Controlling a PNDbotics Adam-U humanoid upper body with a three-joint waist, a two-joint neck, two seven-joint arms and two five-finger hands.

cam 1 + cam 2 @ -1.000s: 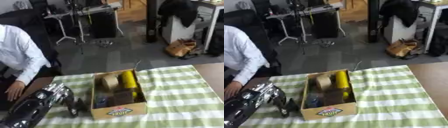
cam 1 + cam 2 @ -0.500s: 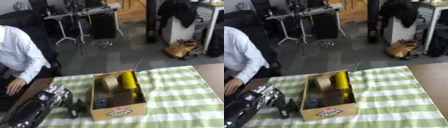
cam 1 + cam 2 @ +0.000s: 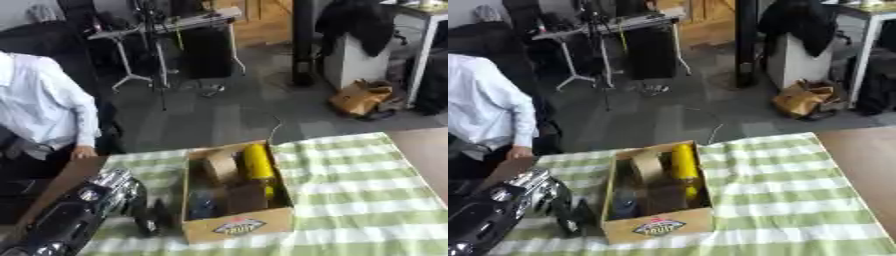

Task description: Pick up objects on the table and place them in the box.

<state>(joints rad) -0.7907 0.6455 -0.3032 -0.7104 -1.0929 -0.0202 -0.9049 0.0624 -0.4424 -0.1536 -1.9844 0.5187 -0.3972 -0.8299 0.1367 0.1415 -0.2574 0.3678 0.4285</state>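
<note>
Where the green-and-white checked cloth (image 3: 350, 185) covers the counter (image 3: 424, 150), we see an open cardboard box (image 3: 236, 227) standing near the middle, its printed front panel facing us. Inside it we make out a yellow cylinder (image 3: 259, 165) lying lengthwise along the right wall, a tan roll (image 3: 220, 167) beside it toward the back, a brown block (image 3: 248, 196) nearer the front, and a dark bluish item (image 3: 203, 205) in the front left corner that we cannot identify. The left arm (image 3: 74, 215), black with silver joints, comes in from the lower left corner and ends just beside the box's left wall. Its left robot hand (image 3: 156, 219) shows only as dark fingers pointing down at the cloth, close to the box but seemingly apart from it; we cannot tell whether those fingers are spread or curled, and we see nothing held in them. The right robot hand appears in neither view. A person's hand (image 3: 83, 151) rests at the counter's far left edge, well away from the box.
</note>
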